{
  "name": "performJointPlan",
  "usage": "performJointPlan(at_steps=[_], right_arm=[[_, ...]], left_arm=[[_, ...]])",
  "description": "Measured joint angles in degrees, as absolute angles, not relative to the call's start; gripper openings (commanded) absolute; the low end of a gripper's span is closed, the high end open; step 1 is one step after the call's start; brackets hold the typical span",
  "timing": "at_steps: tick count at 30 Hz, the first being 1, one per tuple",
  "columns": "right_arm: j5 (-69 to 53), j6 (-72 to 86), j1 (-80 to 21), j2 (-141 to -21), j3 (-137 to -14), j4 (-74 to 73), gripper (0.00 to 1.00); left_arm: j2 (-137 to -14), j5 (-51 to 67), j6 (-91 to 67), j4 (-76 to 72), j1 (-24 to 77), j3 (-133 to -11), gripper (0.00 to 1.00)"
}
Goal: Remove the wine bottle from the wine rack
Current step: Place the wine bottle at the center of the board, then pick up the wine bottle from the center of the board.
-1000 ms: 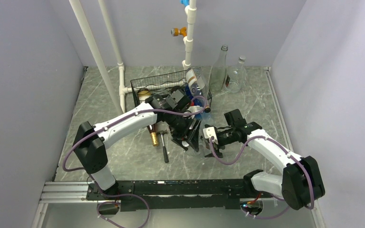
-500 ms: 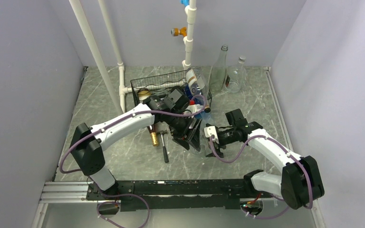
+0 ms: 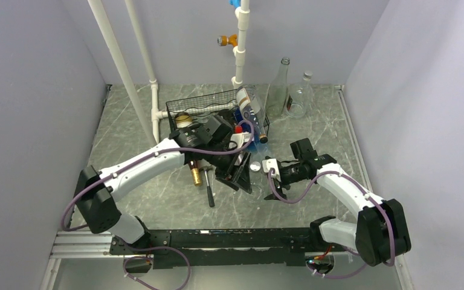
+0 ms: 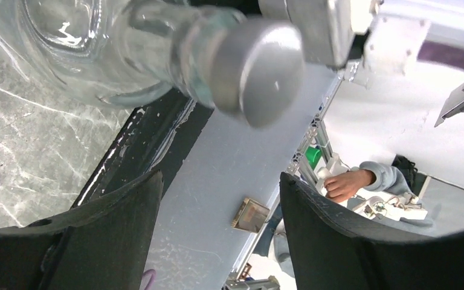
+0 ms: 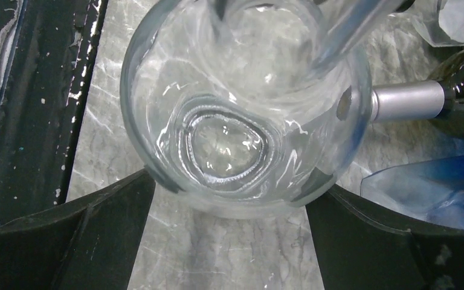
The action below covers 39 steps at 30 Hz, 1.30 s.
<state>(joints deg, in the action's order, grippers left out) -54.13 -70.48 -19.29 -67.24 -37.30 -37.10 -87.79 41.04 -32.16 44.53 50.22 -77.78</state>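
The black wire wine rack (image 3: 200,107) stands at the back centre with a blue bottle (image 3: 248,112) and a gold-capped bottle (image 3: 183,119) in it. A clear glass bottle (image 5: 241,109) with a silver cap (image 3: 255,166) stands off the rack, in front of it. My right gripper (image 3: 270,180) is open at this bottle's base; both fingers are at its sides in the right wrist view (image 5: 229,194). My left gripper (image 3: 237,177) is open and empty just left of the cap. In the left wrist view (image 4: 219,179) the capped neck (image 4: 254,69) is above my fingers.
A gold-capped dark bottle (image 3: 194,174) and a black-handled tool (image 3: 209,192) lie on the marble left of my grippers. A dark bottle with a silver neck (image 5: 408,100) lies near the blue one (image 5: 426,187). Two clear bottles (image 3: 278,87) stand at the back right. White pipes (image 3: 153,103) rise at the rear.
My left gripper has opened wider by the clear bottle and moved up a little, uncovering the silver cap. The right gripper has stayed open at the bottle's base.
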Motion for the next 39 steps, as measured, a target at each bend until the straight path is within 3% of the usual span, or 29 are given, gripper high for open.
performJointPlan(at_steps=[14,24,39], right_arm=[[-56.1,-72.4,-15.0,-66.9,-37.4,-41.0,0.96],[-59.2,-73.6,-8.6,-65.1,-39.7,-45.1,0.98],[-64.8,-74.7,-3.9,-63.1,-48.9,-54.8,0.98]], left_arm=[[-69.4,32.4,-33.1,27.8,50.2,-60.7,0.77],[-53.3,19.1,-34.1,11.9,50.1,-44.5,0.99],[-40.8,4.3,-32.1,7.1,50.1,-36.7,0.99]])
